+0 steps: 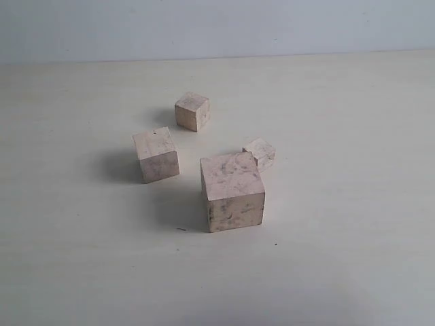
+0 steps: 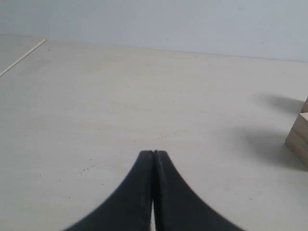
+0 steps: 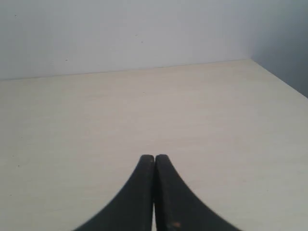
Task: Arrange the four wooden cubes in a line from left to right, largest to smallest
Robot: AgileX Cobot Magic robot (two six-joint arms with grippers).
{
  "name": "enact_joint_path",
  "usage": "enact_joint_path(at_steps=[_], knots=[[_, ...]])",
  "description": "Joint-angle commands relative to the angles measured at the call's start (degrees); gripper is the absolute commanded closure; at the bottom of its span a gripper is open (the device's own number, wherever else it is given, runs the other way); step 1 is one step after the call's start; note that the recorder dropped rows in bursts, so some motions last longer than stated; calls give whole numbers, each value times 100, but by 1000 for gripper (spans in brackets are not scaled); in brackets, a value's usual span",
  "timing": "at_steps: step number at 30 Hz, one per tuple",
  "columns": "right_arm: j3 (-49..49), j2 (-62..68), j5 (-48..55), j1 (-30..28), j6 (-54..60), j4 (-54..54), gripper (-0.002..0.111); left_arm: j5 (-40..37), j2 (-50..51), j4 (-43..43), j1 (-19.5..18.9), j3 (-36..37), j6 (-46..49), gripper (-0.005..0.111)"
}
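On the exterior view I take the largest cube (image 1: 232,192) as my landmark. It sits flat on the pale table (image 1: 353,102), nearest the camera of the four. The second-largest cube (image 1: 156,155) stands to its left and a little farther back, clearly apart from it. The third cube (image 1: 192,111) is farther back again, behind the gap between those two and well apart from the landmark. The smallest cube (image 1: 259,153) sits just behind the landmark's right rear corner. It is very close, but I cannot tell whether the two touch. All four rest on the table at slightly different angles, in a loose cluster rather than a row. Neither arm shows in this view.

On the left wrist view, the left gripper (image 2: 153,153) is clenched, its two dark fingers pressed together with nothing between them. It hangs over bare table. A wooden block (image 2: 299,139) is cut off by the frame, well apart from the fingertips, and I cannot tell which cube it is.

On the right wrist view, the right gripper (image 3: 154,157) is likewise clenched on nothing. Only bare table and the plain wall (image 3: 144,33) lie ahead of it — no cube shows here.
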State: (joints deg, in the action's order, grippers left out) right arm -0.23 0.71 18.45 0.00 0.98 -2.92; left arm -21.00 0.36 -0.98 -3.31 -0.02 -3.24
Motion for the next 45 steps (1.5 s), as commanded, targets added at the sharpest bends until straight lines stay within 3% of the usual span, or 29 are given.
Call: enact_joint_path(at_steps=[1, 10, 16, 23, 34, 38, 45], knots=[[23, -26, -56, -35, 36, 24, 108, 60, -36, 11, 8, 2, -16, 107], [23, -26, -185, -35, 34, 36, 108, 60, -36, 11, 8, 2, -16, 107], [23, -26, -708, -35, -310, -612, 108, 60, -36, 11, 8, 2, -16, 107], [23, -26, -1082, -35, 334, -436, 108, 60, -36, 11, 8, 2, -16, 107], [23, -26, -3127, -35, 334, -461, 108, 60, -36, 11, 8, 2, -16, 107], [23, -26, -3458, -35, -471, -503, 108, 60, -36, 11, 8, 2, -16, 107], [-1345, 325, -3002, -35, -867, -503, 108, 60, -36, 11, 8, 2, -16, 107]])
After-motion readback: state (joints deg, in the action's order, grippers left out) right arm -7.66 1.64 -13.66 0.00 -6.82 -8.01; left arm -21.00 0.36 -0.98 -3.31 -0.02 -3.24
